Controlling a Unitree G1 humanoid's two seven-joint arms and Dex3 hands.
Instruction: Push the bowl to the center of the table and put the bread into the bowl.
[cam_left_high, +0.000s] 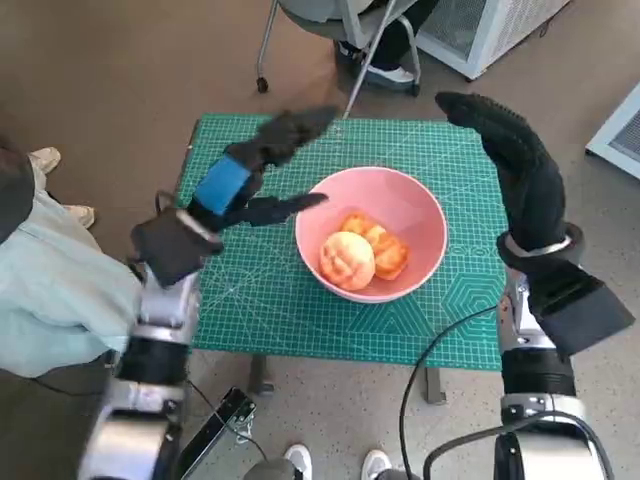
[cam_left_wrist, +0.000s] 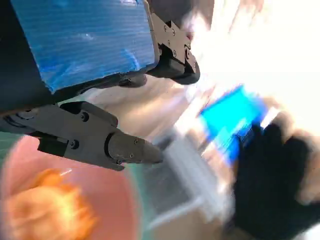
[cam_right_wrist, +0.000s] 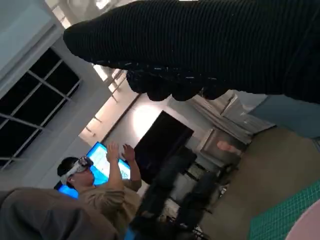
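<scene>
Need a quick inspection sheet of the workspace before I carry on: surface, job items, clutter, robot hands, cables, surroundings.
Surface: green mat covering the small table.
Job's things: pink bowl near the mat's middle; bread already inside it, with another piece beside it.
Clutter: nothing seen.
Robot hands: left robot hand open, raised beside the bowl's left rim; right robot hand open, raised to the bowl's right; neither holds anything.
Cables: black cable looping by the right forearm.
Surroundings: chair beyond the table; a person's feet below.
</scene>
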